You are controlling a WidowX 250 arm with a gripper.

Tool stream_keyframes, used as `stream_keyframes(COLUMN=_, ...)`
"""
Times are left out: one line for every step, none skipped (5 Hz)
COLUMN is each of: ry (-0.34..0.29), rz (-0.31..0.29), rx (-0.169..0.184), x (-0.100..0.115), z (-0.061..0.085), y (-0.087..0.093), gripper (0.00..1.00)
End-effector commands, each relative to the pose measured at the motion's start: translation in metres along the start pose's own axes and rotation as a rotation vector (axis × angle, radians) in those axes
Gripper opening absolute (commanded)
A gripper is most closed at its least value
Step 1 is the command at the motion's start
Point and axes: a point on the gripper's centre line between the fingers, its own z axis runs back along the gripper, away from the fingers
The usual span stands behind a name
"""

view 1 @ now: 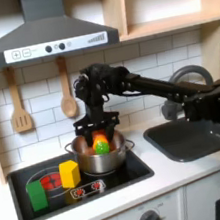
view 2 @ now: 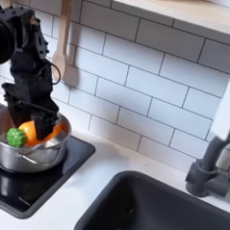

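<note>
- In the first exterior view, a green block (view 1: 37, 195) and a yellow block (view 1: 69, 174) stand on the black stovetop (view 1: 56, 200), at the left.
- Just right of them, a round steel pot (view 1: 100, 157) holds an orange toy and a green toy ball (view 1: 100, 142), already inside.
- The black gripper (view 1: 98, 131) reaches down into it; whether its jaws are closed on a toy or open, I cannot tell for sure.
- Farther right, a dark sink (view 1: 193, 139) sits in the white counter (view 1: 168, 173).
</note>
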Motion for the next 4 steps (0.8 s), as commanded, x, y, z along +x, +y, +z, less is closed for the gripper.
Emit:
stream_keyframes(ry=-0.033, rz=-0.001, rx=-0.028, x=0.0071, z=0.0154, y=-0.0067, gripper=0.0)
stream_keyframes(ry=-0.035, rz=0.004, rx=-0.038, x=0.0064, z=0.0162, y=-0.0076, gripper=0.0)
stream_keyframes(ry=-0.019, rz=0.005, rx=-0.037, x=0.0022, z=0.0112, y=-0.0046, gripper=0.0)
stream_keyframes(ry=-0.024, rz=0.011, rx=-0.039, x=0.0036, z=0.0104, y=-0.0022, gripper=0.0)
